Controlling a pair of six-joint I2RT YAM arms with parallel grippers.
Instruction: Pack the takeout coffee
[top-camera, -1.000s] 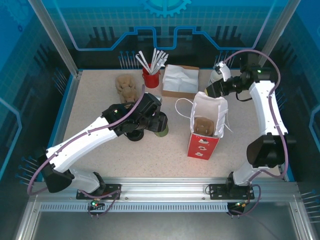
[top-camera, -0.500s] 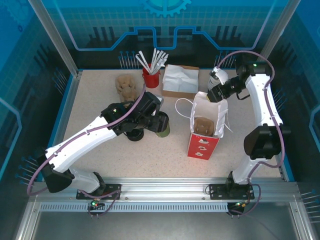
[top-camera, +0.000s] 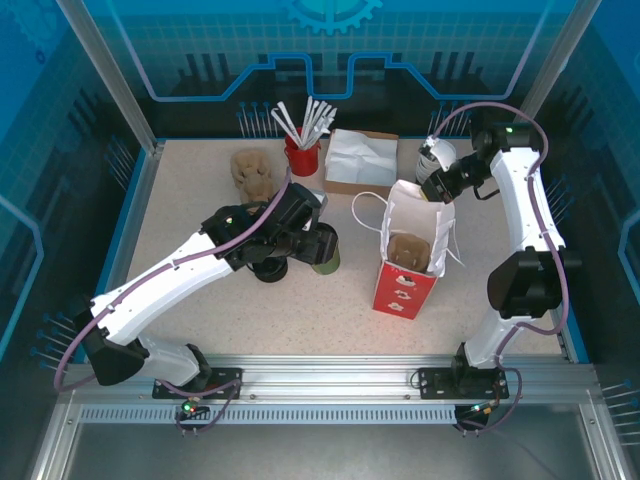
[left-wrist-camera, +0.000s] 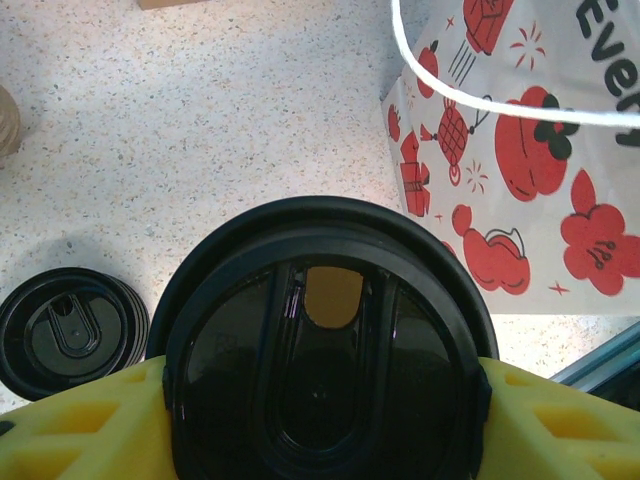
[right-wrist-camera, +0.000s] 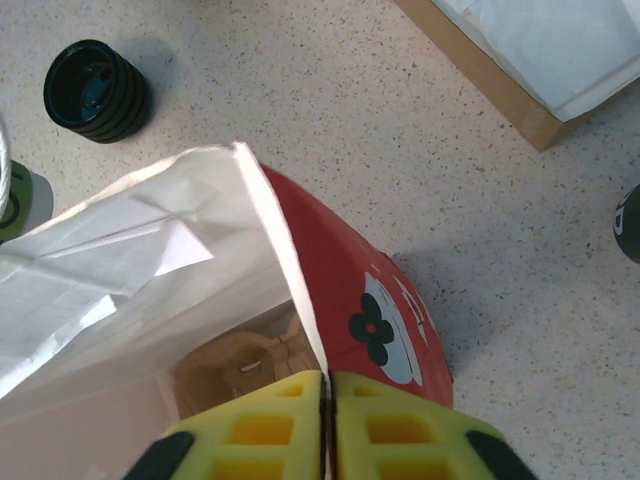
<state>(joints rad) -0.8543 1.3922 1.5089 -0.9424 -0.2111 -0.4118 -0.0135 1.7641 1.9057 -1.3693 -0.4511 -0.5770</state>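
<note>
Item count on the tabletop (top-camera: 200, 190): one takeout coffee (top-camera: 326, 256), one bag (top-camera: 405, 290), one stack of loose black lids (left-wrist-camera: 70, 325), one red cup (top-camera: 302, 158) holding several white sticks (top-camera: 310, 118), one brown box (top-camera: 345, 186) of white napkins (top-camera: 360, 155), one heap of brown moulded carriers (top-camera: 252, 172), and one stack of cups. The takeout coffee stands upright near the middle of the tabletop, to the left of the bag and outside it, with a strip of bare tabletop between the two. The lid stack lies just beside it on the side away from the bag. The left hand (left-wrist-camera: 325, 410) grips the takeout coffee: its two yellow pads (left-wrist-camera: 70, 430) press against opposite sides of the black lid (left-wrist-camera: 325, 330). Whether the cup base rests on the tabletop cannot be told. The bag is red and white, stands open-mouthed and leans slightly, and holds one brown cardboard insert (right-wrist-camera: 245, 360). One white cord handle (top-camera: 362, 215) arches from its left side. The right hand (right-wrist-camera: 326, 420) is closed at the far rim of the bag; in the right wrist view, its two yellow pads meet with the paper edge running into the seam between them.
</note>
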